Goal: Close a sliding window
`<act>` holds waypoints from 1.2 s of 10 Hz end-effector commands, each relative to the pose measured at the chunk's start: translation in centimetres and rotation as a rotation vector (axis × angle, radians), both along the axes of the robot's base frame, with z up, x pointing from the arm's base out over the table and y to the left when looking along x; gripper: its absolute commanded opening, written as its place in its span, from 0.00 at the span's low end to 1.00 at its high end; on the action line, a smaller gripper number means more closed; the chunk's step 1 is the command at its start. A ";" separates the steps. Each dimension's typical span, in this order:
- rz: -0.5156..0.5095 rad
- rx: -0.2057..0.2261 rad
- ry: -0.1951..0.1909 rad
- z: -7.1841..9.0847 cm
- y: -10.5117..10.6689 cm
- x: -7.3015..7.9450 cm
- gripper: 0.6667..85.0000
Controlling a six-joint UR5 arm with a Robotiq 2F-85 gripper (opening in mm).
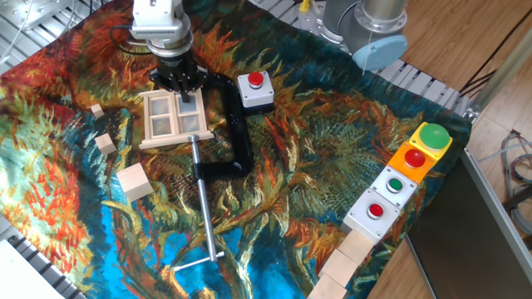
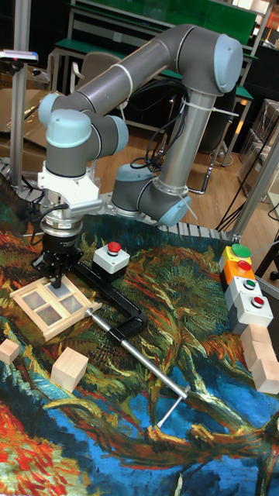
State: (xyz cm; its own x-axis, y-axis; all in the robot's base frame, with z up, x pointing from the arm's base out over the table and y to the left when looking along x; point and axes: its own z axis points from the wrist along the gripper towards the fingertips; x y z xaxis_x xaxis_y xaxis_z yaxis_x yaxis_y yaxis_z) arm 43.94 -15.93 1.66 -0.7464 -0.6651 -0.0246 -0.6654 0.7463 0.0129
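The sliding window [image 1: 174, 119] is a small pale wooden frame with four panes, lying flat on the painted cloth at the left; it also shows in the tall fixed view as the window [image 2: 53, 304]. My gripper [image 1: 181, 91] points straight down at the window's far edge, above the far right pane. In the tall fixed view the gripper [image 2: 59, 280] has its dark fingertips down at the frame's rear rail. The gap between the fingers is hidden by the dark linkage, so open or shut does not show.
A black clamp [image 1: 237, 133] with a long metal rod [image 1: 205, 212] lies just right of the window. A grey box with a red button [image 1: 255, 90] stands behind it. Wooden cubes [image 1: 135, 182] sit to the left, a row of button boxes [image 1: 405, 170] to the right.
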 end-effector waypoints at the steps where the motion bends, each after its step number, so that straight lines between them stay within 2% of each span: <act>1: -0.006 -0.003 0.002 0.4 -0.3 -0.3 0.01; 4: -0.008 -0.020 0.011 1.2 0.2 0.1 0.01; 6: -0.020 0.000 0.021 2.5 1.4 0.5 0.01; 8: -0.029 -0.021 0.033 4.7 1.7 0.9 0.01; 9: -0.037 -0.027 0.028 6.0 1.9 1.4 0.01; 10: -0.028 -0.035 0.007 6.5 1.6 2.1 0.01; 12: 0.001 -0.046 -0.047 6.5 1.3 3.5 0.01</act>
State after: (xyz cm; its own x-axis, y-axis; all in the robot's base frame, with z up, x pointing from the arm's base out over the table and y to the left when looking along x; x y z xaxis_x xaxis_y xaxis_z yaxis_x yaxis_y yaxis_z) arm 45.89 -14.74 6.97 -0.7534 -0.6575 0.0032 -0.6575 0.7533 -0.0172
